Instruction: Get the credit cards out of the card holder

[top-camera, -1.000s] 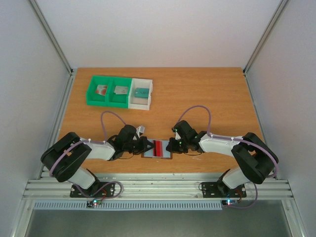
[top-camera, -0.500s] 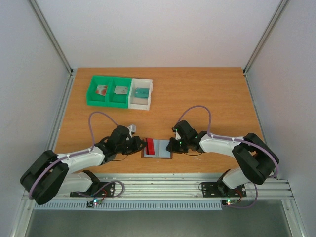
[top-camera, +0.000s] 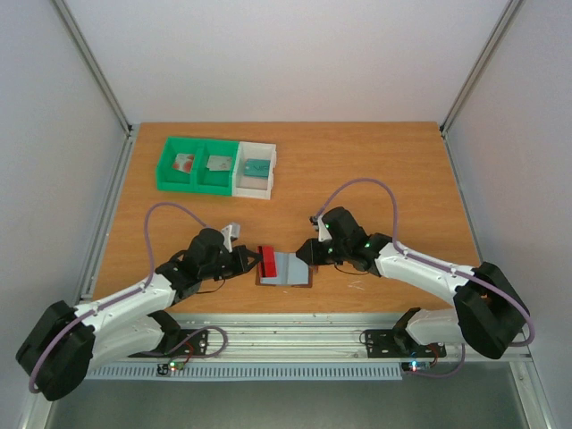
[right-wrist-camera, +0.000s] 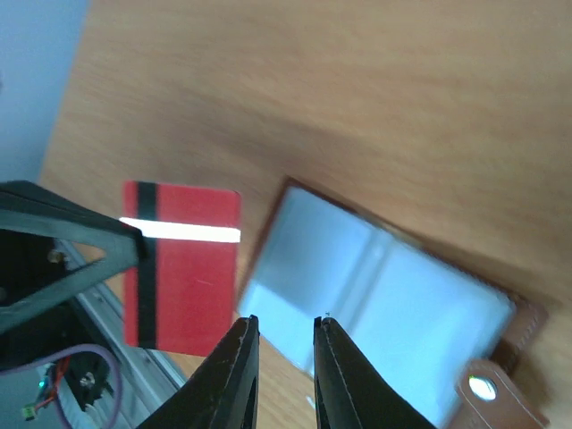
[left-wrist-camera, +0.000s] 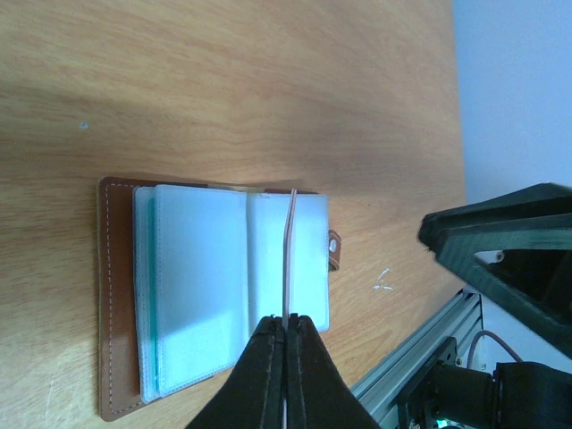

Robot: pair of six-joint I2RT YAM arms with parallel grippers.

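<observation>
A green bin (top-camera: 192,185) touches a white bin (top-camera: 252,190) on the wooden table (top-camera: 375,170).

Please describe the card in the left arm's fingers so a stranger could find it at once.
On the wooden table, near the middle of the front edge, the brown card holder lies open. At its left side the left fingers hold one card upright: it is bright red with a black stripe, against the holder's pale blue pockets.
</observation>
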